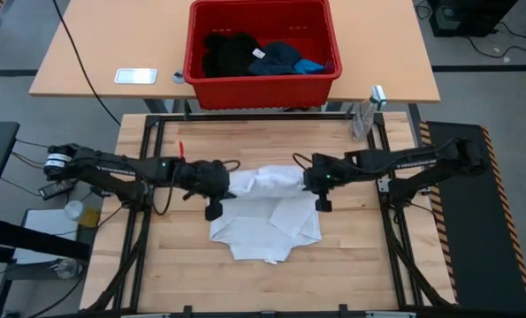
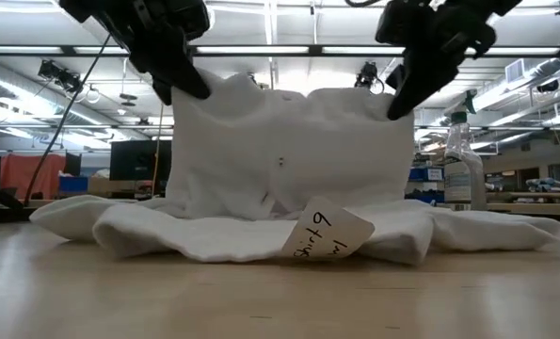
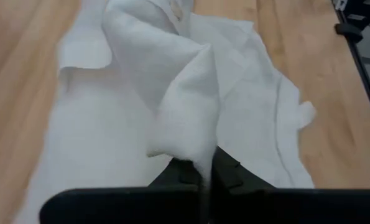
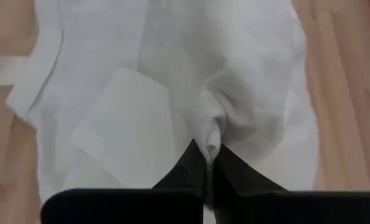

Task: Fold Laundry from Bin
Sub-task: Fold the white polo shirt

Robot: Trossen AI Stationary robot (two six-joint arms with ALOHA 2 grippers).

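1. The large white cloth garment (image 1: 267, 208) lies on the pale wooden desk (image 1: 351, 265) between the two arms, its far edge raised in a ridge and its near part spread flat toward the front.
2. The left hand (image 1: 217, 184) is clamped on a pinch of the white cloth at the ridge's left end; its wrist view shows the fabric rising from between the closed fingers (image 3: 191, 174).
3. The right hand (image 1: 308, 179) is clamped the same way on the right end, a fold caught between its fingers (image 4: 194, 168).
4. The step in hand looks like carrying the lifted edge over the flat part to make a fold. Both hands should travel together and level, so the ridge stays taut and straight.
5. Lay the edge down evenly on the spread cloth before either hand lets go; releasing one side first would likely skew the fold.
6. Watch the paper tag (image 2: 325, 234) at the front hem; it could end up trapped inside the fold.
7. The large red rectangular plastic bin (image 1: 263, 75) stands on the farther desk, holding the black garment (image 1: 230, 55), the dark navy one (image 1: 278, 57) and the small bright blue one (image 1: 312, 65), still to be folded.
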